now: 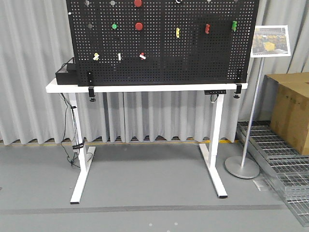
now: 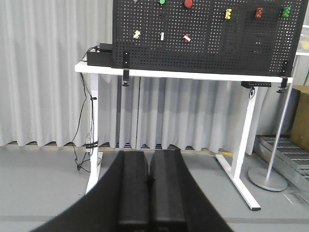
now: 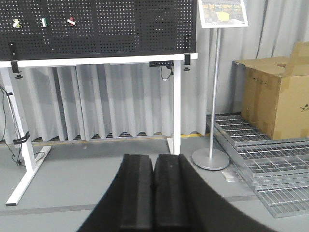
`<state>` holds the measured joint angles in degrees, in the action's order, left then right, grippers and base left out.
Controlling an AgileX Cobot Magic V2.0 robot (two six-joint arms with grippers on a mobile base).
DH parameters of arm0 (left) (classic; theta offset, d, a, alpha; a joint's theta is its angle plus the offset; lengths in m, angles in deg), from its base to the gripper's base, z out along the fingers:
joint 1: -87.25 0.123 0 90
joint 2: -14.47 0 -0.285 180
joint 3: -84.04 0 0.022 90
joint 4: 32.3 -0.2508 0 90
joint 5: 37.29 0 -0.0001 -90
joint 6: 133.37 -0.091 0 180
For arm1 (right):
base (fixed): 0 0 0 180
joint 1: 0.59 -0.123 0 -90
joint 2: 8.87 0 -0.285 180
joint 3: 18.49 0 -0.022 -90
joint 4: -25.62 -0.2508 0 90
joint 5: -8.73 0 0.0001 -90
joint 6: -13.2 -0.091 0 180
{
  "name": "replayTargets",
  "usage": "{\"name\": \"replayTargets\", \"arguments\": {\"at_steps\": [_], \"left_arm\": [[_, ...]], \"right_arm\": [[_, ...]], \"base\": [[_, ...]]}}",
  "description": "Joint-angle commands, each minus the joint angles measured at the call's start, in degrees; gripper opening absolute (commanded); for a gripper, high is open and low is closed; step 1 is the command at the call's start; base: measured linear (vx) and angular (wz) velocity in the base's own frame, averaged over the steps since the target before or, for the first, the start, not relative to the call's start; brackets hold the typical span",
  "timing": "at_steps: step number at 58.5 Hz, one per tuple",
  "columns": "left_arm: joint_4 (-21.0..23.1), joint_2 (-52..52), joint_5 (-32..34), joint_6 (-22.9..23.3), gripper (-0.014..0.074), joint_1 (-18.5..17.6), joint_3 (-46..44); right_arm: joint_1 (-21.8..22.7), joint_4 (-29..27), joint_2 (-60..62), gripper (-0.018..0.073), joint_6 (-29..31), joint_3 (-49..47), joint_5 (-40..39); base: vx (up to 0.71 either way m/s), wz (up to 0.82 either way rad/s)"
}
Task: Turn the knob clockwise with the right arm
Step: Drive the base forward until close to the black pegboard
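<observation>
A black pegboard (image 1: 193,53) stands upright on a white table (image 1: 145,88). It carries a red round knob (image 1: 139,26), a second red one at the top edge (image 1: 138,3), a green round one (image 1: 114,26) and small yellow, red, green and white fittings. I cannot tell which knob is the task's. My left gripper (image 2: 148,153) is shut and empty, far back from the board. My right gripper (image 3: 154,157) is shut and empty, also far from the board (image 3: 96,24). Neither gripper shows in the front view.
A sign on a metal pole with a round base (image 1: 242,166) stands right of the table. A cardboard box (image 1: 292,108) sits on metal grating (image 1: 285,169) at the right. Cables (image 1: 72,140) hang by the table's left leg. Grey curtains hang behind.
</observation>
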<state>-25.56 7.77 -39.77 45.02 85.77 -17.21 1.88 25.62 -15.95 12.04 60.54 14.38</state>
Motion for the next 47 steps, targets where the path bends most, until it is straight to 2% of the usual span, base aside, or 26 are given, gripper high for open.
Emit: {"name": "replayTargets", "arguments": {"at_steps": [1,47], "left_arm": [[0.45,0.02,4.72,0.55,-0.0006,0.11,0.75],[0.45,0.02,4.72,0.55,-0.0006,0.11,0.75]], "right_arm": [[0.41,0.43,0.59,-0.0009,0.09,0.29,-5.06],[0.41,0.43,0.59,-0.0009,0.09,0.29,-5.06]], "base": [[0.0,0.0],[0.01,0.0]]}}
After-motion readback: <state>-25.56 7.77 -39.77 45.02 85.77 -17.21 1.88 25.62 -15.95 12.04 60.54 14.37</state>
